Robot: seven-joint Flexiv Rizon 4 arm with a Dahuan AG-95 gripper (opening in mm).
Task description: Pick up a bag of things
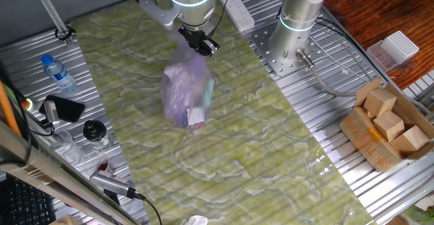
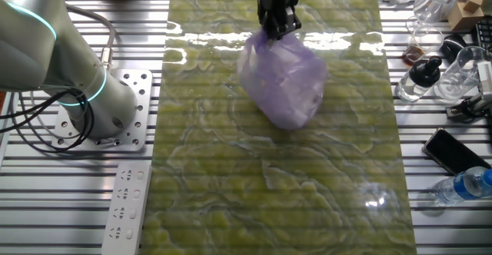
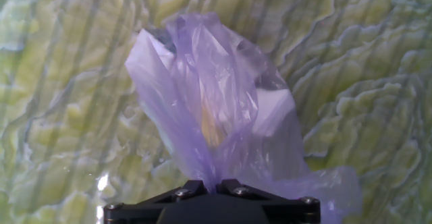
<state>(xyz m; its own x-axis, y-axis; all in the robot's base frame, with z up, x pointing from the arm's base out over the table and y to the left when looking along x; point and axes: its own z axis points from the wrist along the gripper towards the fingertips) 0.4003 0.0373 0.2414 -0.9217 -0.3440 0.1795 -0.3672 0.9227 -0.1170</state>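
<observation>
In the hand view the gripper (image 3: 210, 187) sat at the 6 o'clock edge, its two black fingers pressed together on the gathered neck of the bag of things (image 3: 216, 109), and the purple film ran away from it toward 12 o'clock. The bag hung below the fingers over the green marbled mat (image 3: 61, 116); whether its bottom touched the mat I could not tell. The plastic looked thin, soft and crinkled, probably slippery, so the bunched neck seemed the right place to hold it, where many layers fold together. A yellowish item (image 3: 210, 131) showed through the film, and in one fixed view a small white-pink cube (image 1: 195, 117) lay at the bottom, so the load seemed light but loose and likely to swing. Farther away, at about 3 o'clock in that view, stood a cardboard box (image 1: 380, 133) with wooden blocks.
</observation>
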